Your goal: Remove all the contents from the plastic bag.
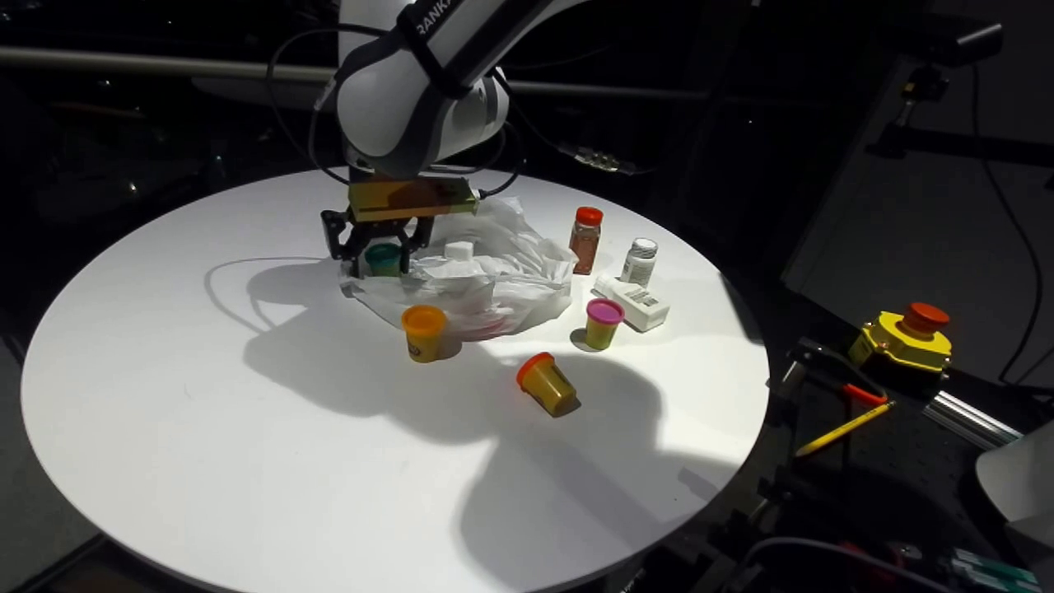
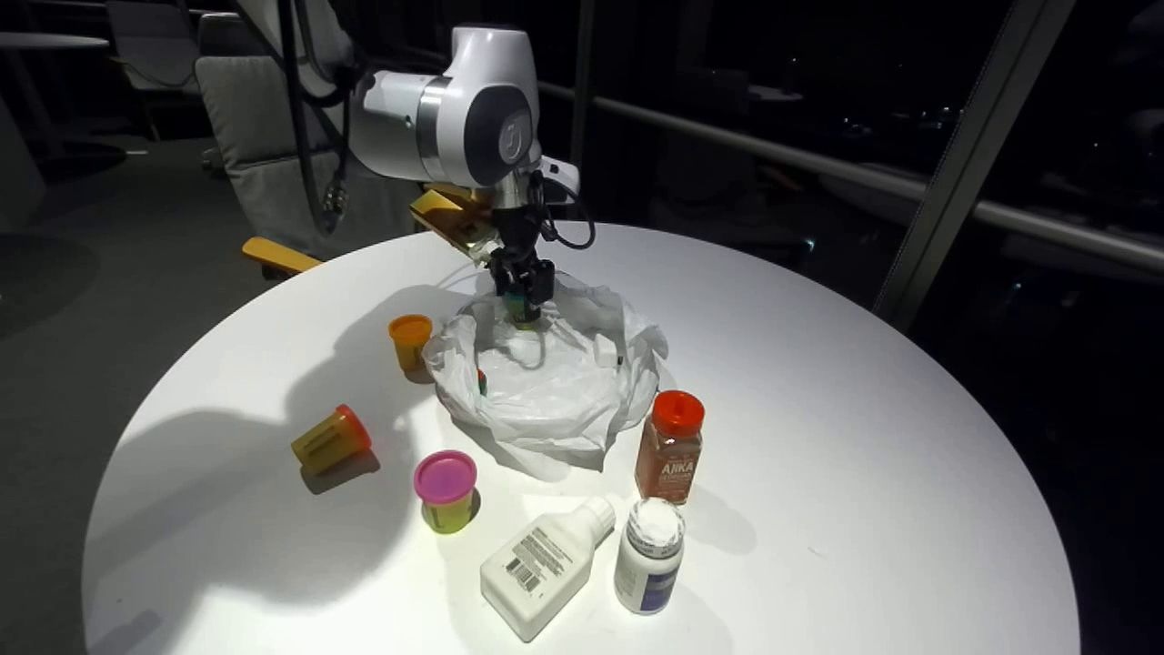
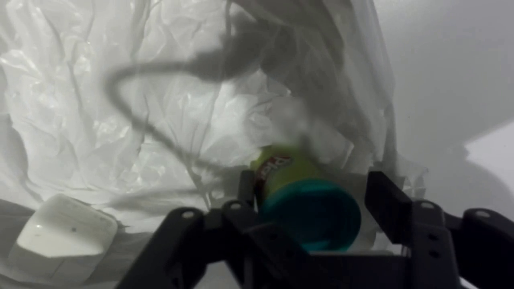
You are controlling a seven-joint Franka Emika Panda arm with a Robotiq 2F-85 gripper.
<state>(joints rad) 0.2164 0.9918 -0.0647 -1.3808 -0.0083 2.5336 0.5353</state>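
Note:
The whitish plastic bag lies spread and crumpled on the round table. Inside it stands a yellow cup with a teal lid, slightly tilted in the wrist view. My gripper is open around this cup: the left finger is close against its side, while a gap shows between the lid and the right finger. A white block also rests in the bag. Behind the bag's near wall, a small red and green piece is mostly hidden.
Outside the bag are an orange cup, a tipped red-lidded cup, a pink-lidded cup, a lying white bottle, a small white bottle and a brown red-capped bottle.

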